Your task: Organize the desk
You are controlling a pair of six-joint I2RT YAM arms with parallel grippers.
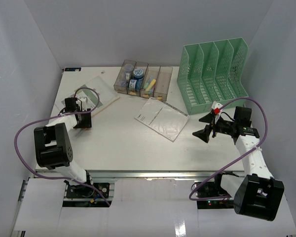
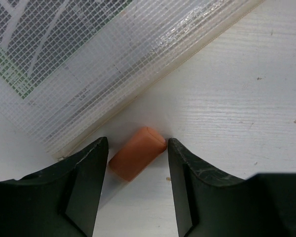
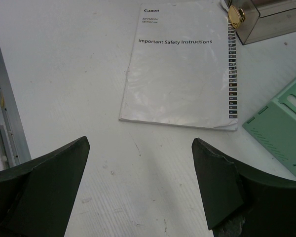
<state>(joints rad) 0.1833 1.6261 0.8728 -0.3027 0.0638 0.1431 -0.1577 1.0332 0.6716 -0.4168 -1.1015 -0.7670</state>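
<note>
The top camera looks down from high at the near edge over the whole desk [image 1: 123, 148]. The wrist cameras look past the left claw [image 2: 136, 148], very near the desk, and the right claw [image 3: 140, 145], the right camera sharing the booklet [image 3: 180, 74] ahead with the top view.

Green rack [image 1: 214, 76] upright, far right. Clear bins [image 1: 143, 78] in row left of it, small items inside. Booklet [image 1: 161, 118] flat nearer. Mesh pouch [image 1: 96, 96] far left; orange stub [image 2: 137, 153] near its edge.

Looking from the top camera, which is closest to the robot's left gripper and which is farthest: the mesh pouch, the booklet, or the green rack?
From the left gripper:
1. Mesh pouch, right beside it at the far left.
2. Booklet, in the middle of the desk.
3. Green rack, at the far right corner.
</note>
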